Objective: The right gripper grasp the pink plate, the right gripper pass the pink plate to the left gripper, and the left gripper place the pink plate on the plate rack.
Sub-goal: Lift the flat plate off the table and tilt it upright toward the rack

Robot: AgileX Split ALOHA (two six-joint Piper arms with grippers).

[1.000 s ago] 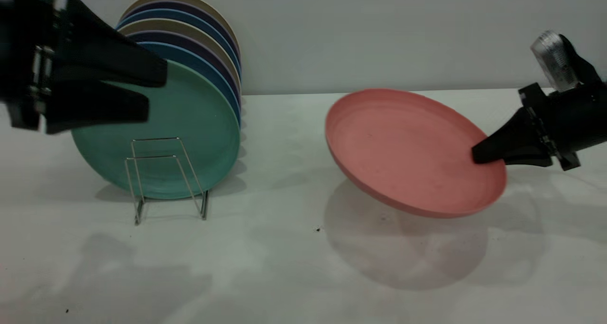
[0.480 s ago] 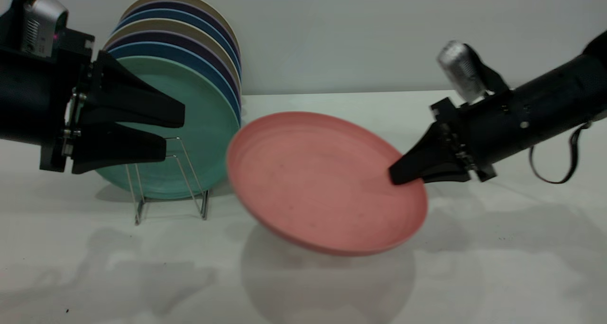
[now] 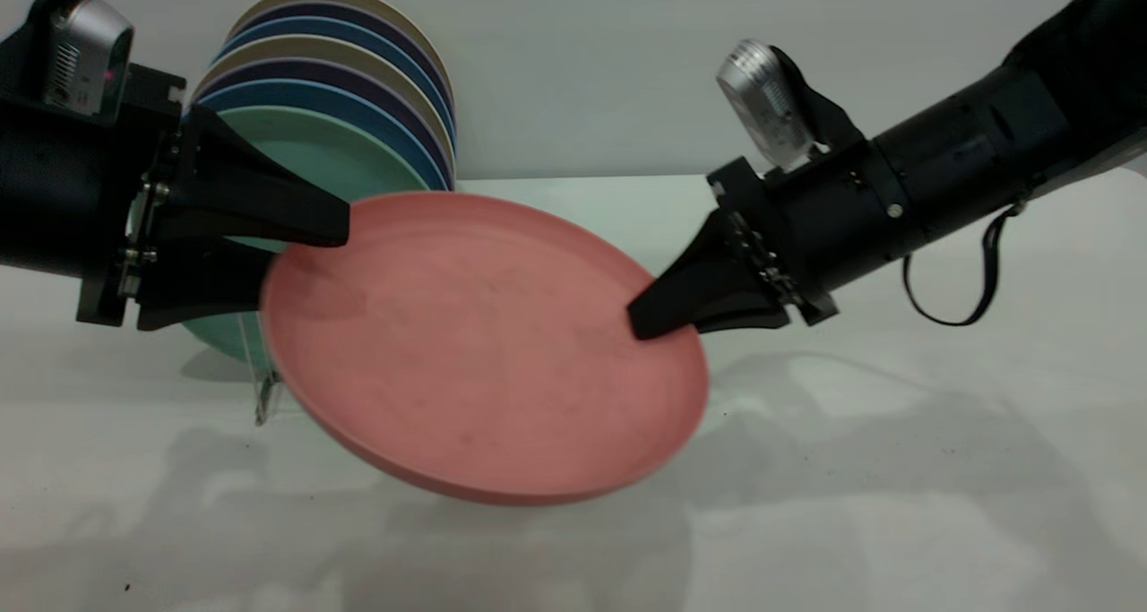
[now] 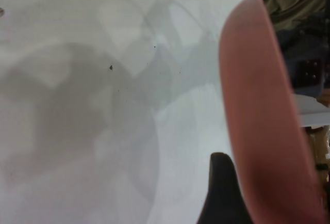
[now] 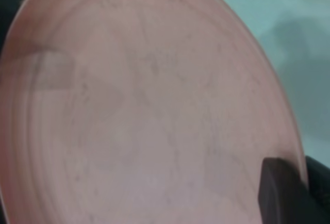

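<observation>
The pink plate [image 3: 475,343] hangs tilted above the table, its face toward the exterior camera. My right gripper [image 3: 645,321] is shut on its right rim. In the right wrist view the plate [image 5: 144,110] fills the frame, with one of my fingers [image 5: 278,193] pressed on its inner face. My left gripper [image 3: 309,262] is open. The plate's left rim sits between its jaws, the upper in front, the lower hidden behind. In the left wrist view the plate [image 4: 258,105] shows edge-on beside one finger [image 4: 221,193]. The plate rack [image 3: 266,397] is mostly hidden behind the plate.
A teal-green plate [image 3: 340,159] stands in the rack. Several blue, purple and beige plates [image 3: 358,56] stand behind it, against the back wall. The white table [image 3: 896,469] extends to the right and front.
My right gripper has carried the pink plate left and slightly up, from mid-table to the left gripper. The plate's rim now lies between the left jaws. It covers most of the rack.
</observation>
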